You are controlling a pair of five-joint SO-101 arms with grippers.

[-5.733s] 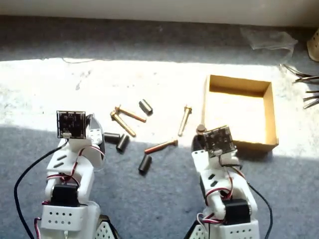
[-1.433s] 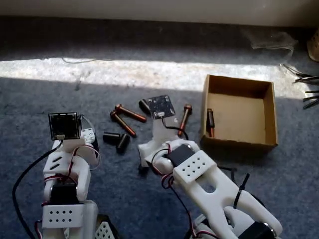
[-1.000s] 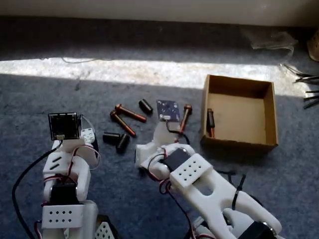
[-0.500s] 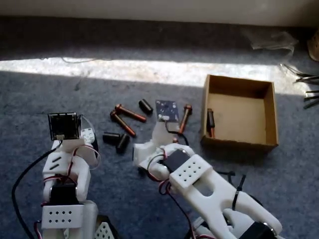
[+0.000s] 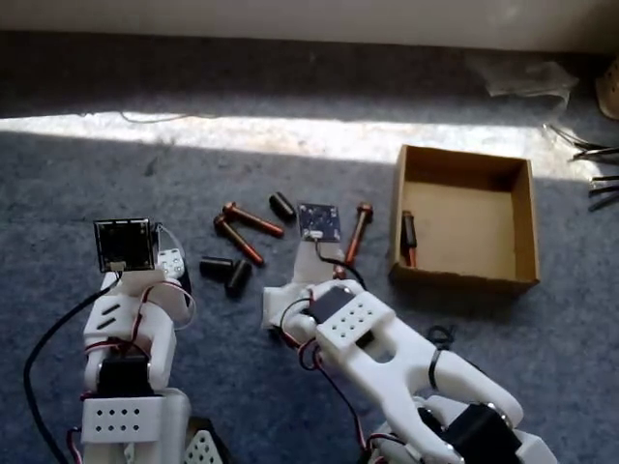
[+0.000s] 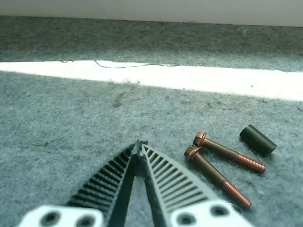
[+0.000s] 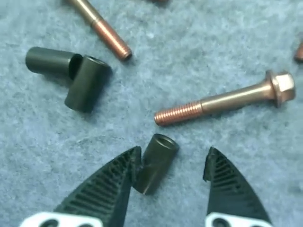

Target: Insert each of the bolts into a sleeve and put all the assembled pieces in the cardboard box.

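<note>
While the right gripper point(image 7: 173, 160) stands with jaws spread, a sleeve point(image 7: 154, 163) lies between them, touching one finger and apart from the other. A bolt point(image 7: 222, 100) lies just beyond the tips. Left gripper point(image 6: 140, 147) closed, empty. Risk: an off-centre squeeze rolls the sleeve out or knocks the bolt. Box point(image 5: 464, 281) well beyond, holding one piece point(image 5: 408, 237).
</note>
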